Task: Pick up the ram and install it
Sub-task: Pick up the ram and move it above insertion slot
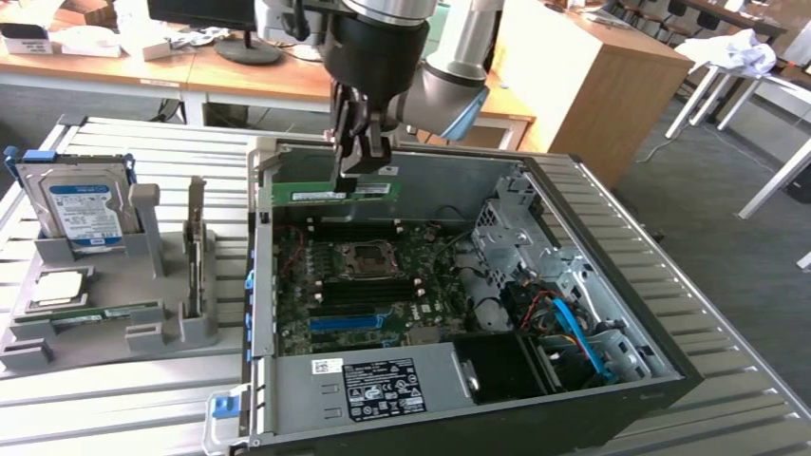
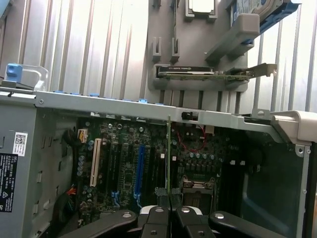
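The gripper (image 1: 359, 161) is clamped nearly shut on the ram (image 1: 332, 191), its two dark fingers pinching the upper long edge of the green stick near the middle. The ram hangs level, with its white sticker facing the camera in the exterior view. It is held high over the open computer case (image 1: 606, 249), above the motherboard (image 1: 380, 294). In the wrist view the gripper (image 2: 170, 199) holds the ram (image 2: 169, 148) edge-on, a thin green line over the board between the blue slot (image 2: 138, 168) and the CPU socket (image 2: 197, 184); its lower edge is clear of the slots. In the exterior view the CPU socket (image 1: 367, 260) shows below the ram. Outside the case, toward the exterior view's left, a grey holder (image 1: 114, 334) on the slatted metal counter (image 1: 127, 418) carries a hard drive (image 1: 86, 204) and an expansion card (image 1: 197, 249), both standing on edge.
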Controlling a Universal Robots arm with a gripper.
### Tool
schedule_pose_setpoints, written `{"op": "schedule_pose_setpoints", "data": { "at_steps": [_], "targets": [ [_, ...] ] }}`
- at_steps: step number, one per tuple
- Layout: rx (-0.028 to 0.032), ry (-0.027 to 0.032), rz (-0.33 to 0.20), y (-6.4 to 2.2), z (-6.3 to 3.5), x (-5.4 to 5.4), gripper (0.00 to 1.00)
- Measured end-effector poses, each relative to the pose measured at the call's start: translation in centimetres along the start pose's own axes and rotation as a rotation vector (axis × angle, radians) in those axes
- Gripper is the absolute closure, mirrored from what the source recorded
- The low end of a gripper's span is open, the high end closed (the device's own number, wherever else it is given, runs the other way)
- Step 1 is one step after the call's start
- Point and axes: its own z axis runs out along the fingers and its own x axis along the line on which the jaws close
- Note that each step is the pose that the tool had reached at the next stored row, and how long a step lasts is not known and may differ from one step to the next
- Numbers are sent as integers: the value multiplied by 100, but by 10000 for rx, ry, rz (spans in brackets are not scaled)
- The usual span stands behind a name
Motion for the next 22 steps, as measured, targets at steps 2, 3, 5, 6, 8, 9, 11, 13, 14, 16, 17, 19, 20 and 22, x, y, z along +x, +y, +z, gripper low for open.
{"op": "schedule_pose_setpoints", "data": {
  "at_steps": [2, 3, 5, 6, 8, 9, 11, 13, 14, 16, 17, 19, 20, 22],
  "targets": [
    [1, 0, 0, -18, -1, 2, 88],
    [0, 0, 0, -27, -1, 3, 88],
    [0, 0, 1, -46, -2, 4, 88],
    [1, 0, 1, -55, -2, 5, 88],
    [0, 1, 0, -73, -3, 7, 88],
    [0, 0, 0, -82, -2, 8, 88],
    [0, 0, 1, -102, -3, 9, 88],
    [0, -1, 0, -120, -4, 11, 88],
    [1, -1, 0, -129, -4, 12, 88],
    [0, 0, 0, -147, -5, 14, 88],
    [0, 0, 0, -155, -5, 14, 88],
    [0, 0, 0, -172, -6, 16, 88],
    [1, 0, 0, -180, -6, 17, 88],
    [0, 0, 0, -197, -7, 18, 88]
  ]
}}
